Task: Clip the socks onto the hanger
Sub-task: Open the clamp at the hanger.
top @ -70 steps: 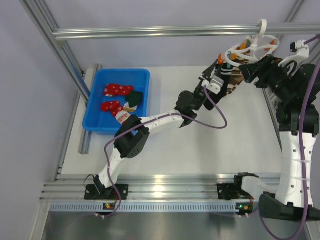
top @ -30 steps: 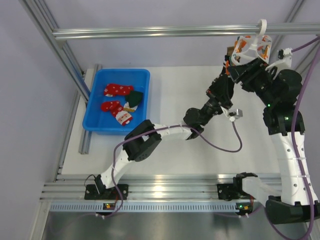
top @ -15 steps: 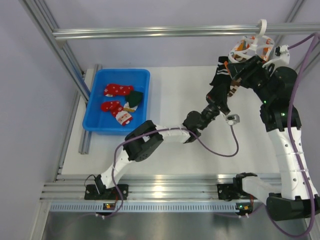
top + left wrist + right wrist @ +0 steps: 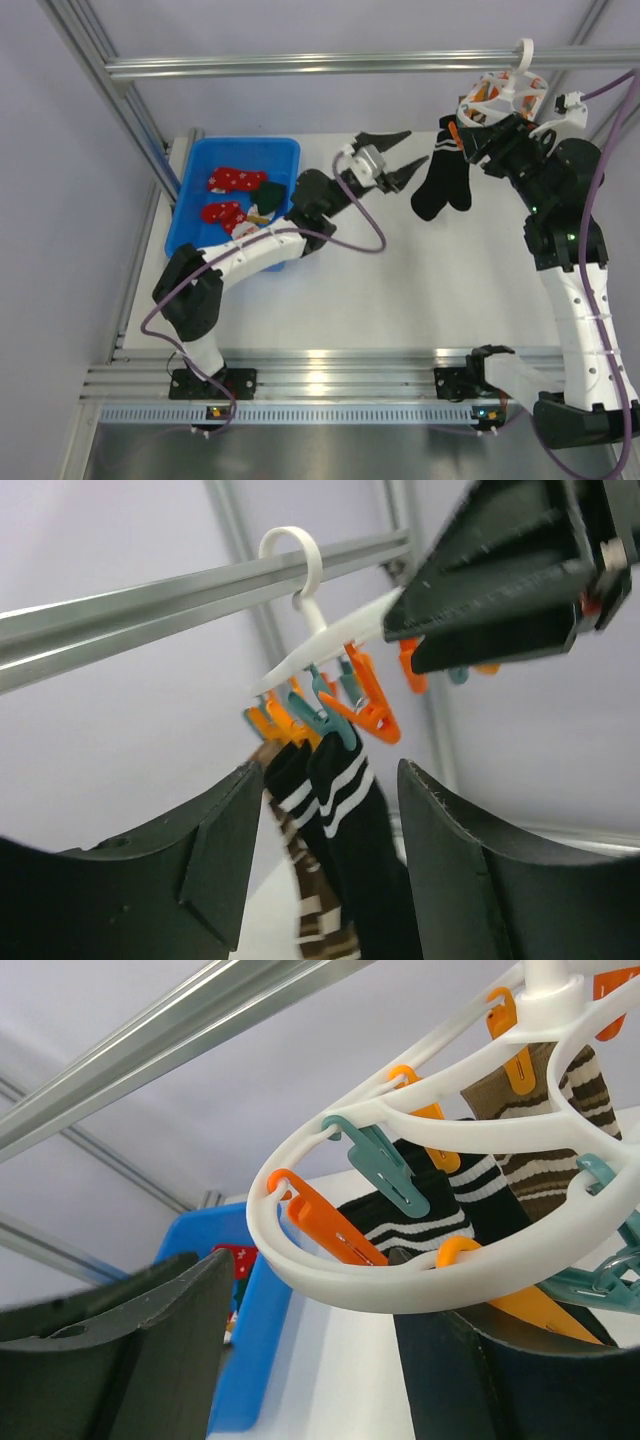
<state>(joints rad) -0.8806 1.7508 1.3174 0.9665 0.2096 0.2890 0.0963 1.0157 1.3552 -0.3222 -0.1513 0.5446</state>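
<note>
Red and dark green festive socks [image 4: 237, 180] lie in the blue bin [image 4: 245, 143], far left of both grippers. A corner of one red sock [image 4: 235, 1260] shows in the right wrist view. The white hanger [image 4: 505, 95] hangs by its hook from the top bar, with orange and teal pegs [image 4: 365, 705] under it. My left gripper [image 4: 412, 152] is open and empty, in the air left of the hanger [image 4: 330, 640]. My right gripper [image 4: 480, 140] is open just under the ring [image 4: 400, 1280], whose rim crosses above its right finger [image 4: 480, 1380].
Two black socks with white stripes [image 4: 440, 185] and a brown striped sock [image 4: 310, 900] hang from the pegs. The aluminium bar [image 4: 300, 65] spans the back above the table. A slanted frame post [image 4: 110, 90] runs beside the bin.
My left gripper has opened and swung back left, away from the hanger toward the bin. A black sock it was at now hangs from a peg. The right arm has barely moved.
</note>
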